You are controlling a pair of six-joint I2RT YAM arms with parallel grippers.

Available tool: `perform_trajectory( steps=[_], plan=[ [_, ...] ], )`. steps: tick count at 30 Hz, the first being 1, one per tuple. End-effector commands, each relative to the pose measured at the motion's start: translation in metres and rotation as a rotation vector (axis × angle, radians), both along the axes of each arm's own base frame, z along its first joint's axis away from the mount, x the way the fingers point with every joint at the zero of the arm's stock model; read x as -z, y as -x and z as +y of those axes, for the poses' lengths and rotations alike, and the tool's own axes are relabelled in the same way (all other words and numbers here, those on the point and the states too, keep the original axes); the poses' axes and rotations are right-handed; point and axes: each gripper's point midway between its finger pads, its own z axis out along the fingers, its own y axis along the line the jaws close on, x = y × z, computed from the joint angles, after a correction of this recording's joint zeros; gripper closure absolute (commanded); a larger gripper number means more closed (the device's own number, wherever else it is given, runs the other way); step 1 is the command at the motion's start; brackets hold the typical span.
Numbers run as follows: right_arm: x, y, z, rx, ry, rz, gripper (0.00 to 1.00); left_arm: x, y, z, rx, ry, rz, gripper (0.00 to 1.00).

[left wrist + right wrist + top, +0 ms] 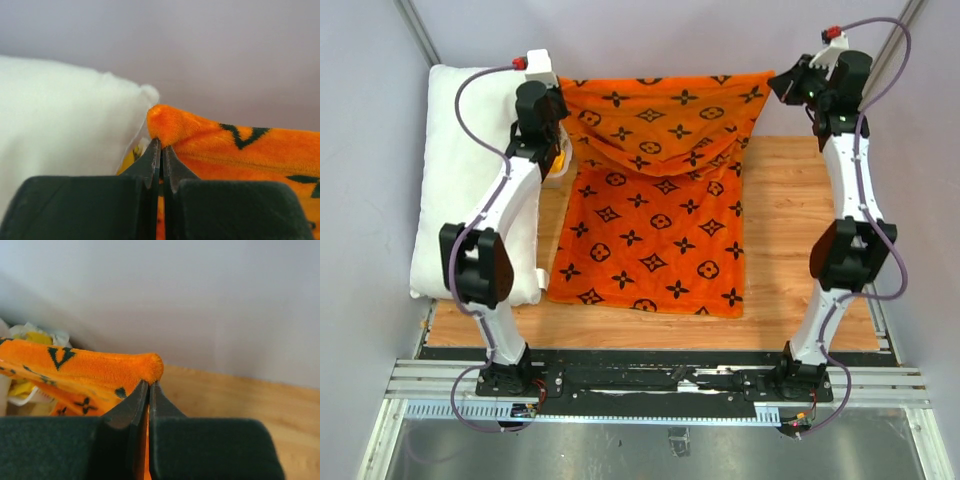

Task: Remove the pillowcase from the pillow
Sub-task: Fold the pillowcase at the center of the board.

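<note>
The pillow (pixel 450 160) lies bare along the left edge of the table (pixel 810 200), out of its cover and partly under the left arm. The left hand (pixel 161 146) is pinched tight on the top left corner of the pillowcase (pixel 655 210), just beside a pillow corner — a sideways swing there could snag the cloth or drag the pillow. The case sags between both hands, its lower part spread on the table. The right hand (pixel 148 386) nips the other top corner by very little fabric — a tug could slip it free.
</note>
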Motion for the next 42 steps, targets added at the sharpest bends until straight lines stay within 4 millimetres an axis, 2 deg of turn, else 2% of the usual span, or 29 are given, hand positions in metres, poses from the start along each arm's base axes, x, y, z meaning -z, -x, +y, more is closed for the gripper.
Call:
perform_trajectory(
  steps=[1,3,6,7,9,11,14,16,18,23,26,28,30,34,36,39,40,41,42],
  plan=[
    [-0.07,0.065,-0.016,0.092,-0.029,-0.186,0.99,-0.048,0.056,0.032,-0.065,0.055,-0.137,1.0],
    [-0.067,0.089,-0.015,0.114,-0.058,-0.178,0.99,-0.04,0.078,0.034,-0.062,0.082,-0.127,1.0],
    [-0.036,0.125,-0.017,0.163,-0.097,-0.11,0.99,-0.019,0.111,0.04,-0.078,0.158,-0.092,1.0],
    [-0.026,0.138,-0.019,0.193,-0.107,-0.094,0.99,0.004,0.122,0.043,-0.09,0.186,-0.053,1.0],
    [0.002,0.163,-0.025,0.262,-0.134,-0.062,0.99,0.033,0.144,0.044,-0.098,0.259,-0.016,1.0],
    [0.038,0.185,-0.027,0.312,-0.21,0.001,0.99,0.066,0.165,0.048,-0.119,0.319,0.026,1.0],
    [0.093,0.21,-0.018,0.332,-0.316,0.103,0.99,0.114,0.192,0.061,-0.215,0.388,0.103,1.0],
    [0.128,0.225,-0.009,0.33,-0.353,0.2,0.99,0.136,0.209,0.066,-0.253,0.433,0.147,1.0],
    [0.149,0.244,-0.002,0.322,-0.359,0.281,0.99,0.151,0.224,0.064,-0.252,0.467,0.182,1.0],
    [0.169,0.295,-0.017,0.439,-0.288,0.337,0.99,0.168,0.261,0.064,-0.251,0.547,0.22,1.0],
    [0.183,0.324,-0.024,0.49,-0.243,0.354,0.99,0.191,0.28,0.068,-0.28,0.554,0.265,1.0],
    [0.198,0.339,-0.021,0.478,-0.23,0.384,0.99,0.208,0.289,0.068,-0.288,0.563,0.295,1.0],
    [0.217,0.349,-0.013,0.448,-0.236,0.431,0.99,0.232,0.299,0.066,-0.291,0.566,0.349,1.0],
    [0.25,0.361,0.002,0.388,-0.263,0.529,0.99,0.268,0.313,0.062,-0.296,0.576,0.44,1.0],
    [0.261,0.365,0.005,0.375,-0.266,0.558,0.99,0.279,0.319,0.061,-0.299,0.576,0.466,1.0],
    [0.267,0.369,0.007,0.358,-0.257,0.566,0.99,0.281,0.322,0.054,-0.242,0.566,0.475,1.0],
    [0.265,0.368,0.009,0.344,-0.249,0.554,0.99,0.28,0.321,0.048,-0.197,0.559,0.478,0.96],
    [0.261,0.366,0.011,0.32,-0.238,0.532,0.93,0.277,0.321,0.041,-0.137,0.538,0.479,0.85],
    [0.254,0.363,0.014,0.289,-0.227,0.506,0.81,0.274,0.32,0.034,-0.086,0.528,0.479,0.67]
  ],
)
